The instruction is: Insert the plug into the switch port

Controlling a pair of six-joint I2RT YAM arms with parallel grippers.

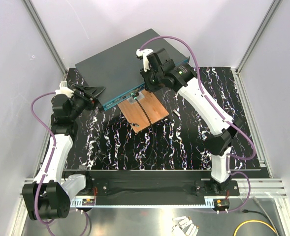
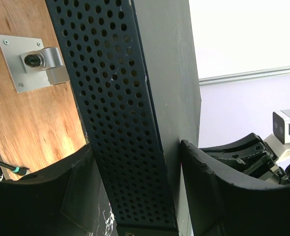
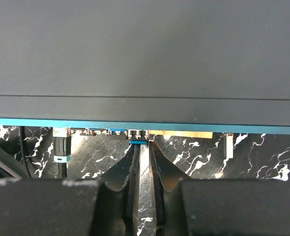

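My right gripper point(image 3: 142, 147), fingers nearly together around the blue plug point(image 3: 138, 141) at their tips, grasp not discernible; plug meets the port row point(image 3: 110, 132) of the switch point(image 3: 145, 59) just ahead, full seating unconfirmed; my left gripper point(image 2: 135, 150) clamps the switch's side edge

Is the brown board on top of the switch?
No, the brown board lies on the table in front of the switch, not on its dark top.

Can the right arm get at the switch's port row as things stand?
Likely yes: the right end effector sits right at the switch's teal front edge, with nothing between it and the ports.
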